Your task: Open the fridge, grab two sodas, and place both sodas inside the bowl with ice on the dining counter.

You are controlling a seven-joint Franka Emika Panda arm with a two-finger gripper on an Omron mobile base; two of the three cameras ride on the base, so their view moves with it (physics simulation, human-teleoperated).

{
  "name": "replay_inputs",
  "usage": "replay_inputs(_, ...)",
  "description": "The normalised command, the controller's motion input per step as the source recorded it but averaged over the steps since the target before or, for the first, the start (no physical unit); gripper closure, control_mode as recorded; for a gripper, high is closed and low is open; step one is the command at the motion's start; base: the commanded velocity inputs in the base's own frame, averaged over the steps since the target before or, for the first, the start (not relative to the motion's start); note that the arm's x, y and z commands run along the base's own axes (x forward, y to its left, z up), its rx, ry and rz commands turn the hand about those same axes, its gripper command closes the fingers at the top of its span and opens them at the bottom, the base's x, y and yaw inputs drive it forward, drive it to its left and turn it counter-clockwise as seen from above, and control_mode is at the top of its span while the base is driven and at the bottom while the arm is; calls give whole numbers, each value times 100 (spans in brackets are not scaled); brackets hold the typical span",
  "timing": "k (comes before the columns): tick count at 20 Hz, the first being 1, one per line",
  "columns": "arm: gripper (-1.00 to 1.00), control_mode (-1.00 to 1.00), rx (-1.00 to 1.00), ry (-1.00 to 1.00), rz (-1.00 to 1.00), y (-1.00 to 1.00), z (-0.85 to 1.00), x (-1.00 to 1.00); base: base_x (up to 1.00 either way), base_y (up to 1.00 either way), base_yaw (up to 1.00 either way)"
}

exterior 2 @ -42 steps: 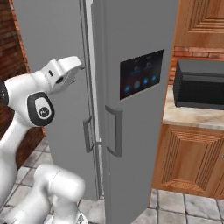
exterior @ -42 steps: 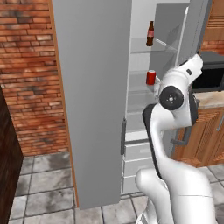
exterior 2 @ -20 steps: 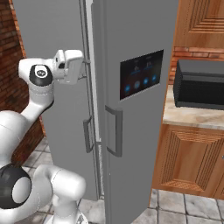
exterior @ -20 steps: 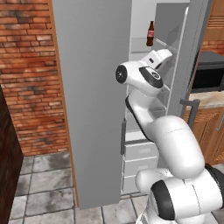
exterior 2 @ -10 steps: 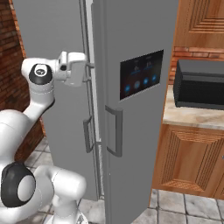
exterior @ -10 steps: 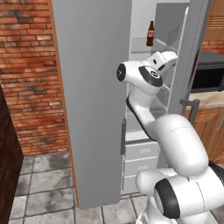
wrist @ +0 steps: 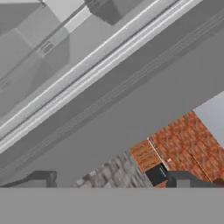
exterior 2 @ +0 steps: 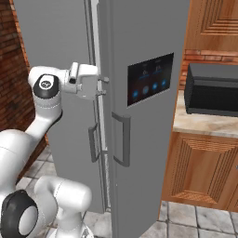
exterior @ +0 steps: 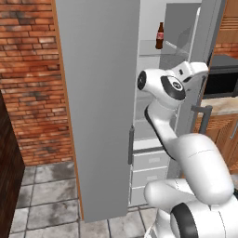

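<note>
Left base view, L to R: red brick wall (exterior: 32,79), rough w/ pale mortar; grey stone floor tiles (exterior: 46,204) below it. Next the fridge (exterior: 100,93), its left door shut, a flat matte grey slab w/ a thin wood-coloured strip down its edge and a short bar handle low on the side. Beside the door, white interior w/ glass shelves and white drawers lower down. Cola bottle (exterior: 160,36), slim, dark brown w/ red label, stands upright on the upper shelf, well above the arm. The arm's white rounded links stand between the camera and the shelves, hiding the middle of the interior, so can't tell about the can. Gripper (exterior: 201,69) sits at the opening beside the inner edge of the right door. Further R: dark microwave (exterior: 222,81) on a pale counter, wood cabinets under.

Right base view: gripper (exterior 2: 103,86) at the seam between the two doors; fingers in plain view in front of the door edge. Right door swung open twd the camera, smooth grey, dark display panel (exterior 2: 149,79) w/ blue icons, long bar handles (exterior 2: 122,139) below. R of it, panelled wood cabinet (exterior 2: 204,169).

Hand view: jaws spread wide, nothing between them; tips low at the bottom. Ahead, grey door surfaces and a white strip running diagonally, brick and tiles low R.
</note>
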Motion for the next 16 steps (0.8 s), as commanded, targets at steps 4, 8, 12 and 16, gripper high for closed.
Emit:
replay_inputs(4, -100, -100, 5, -4, -11, -53, -1, -60, 0, 0, 0)
replay_inputs(8, -100, -100, 1, -1, -7, -12, -7, -33, 0, 0, 0)
replay_inputs(12, -100, -100, 0, 1, 0, 54, -1, 35, 0, 0, 0)
replay_inputs(16, -100, -100, 0, 10, 0, 63, 0, 96, 0, 0, 0)
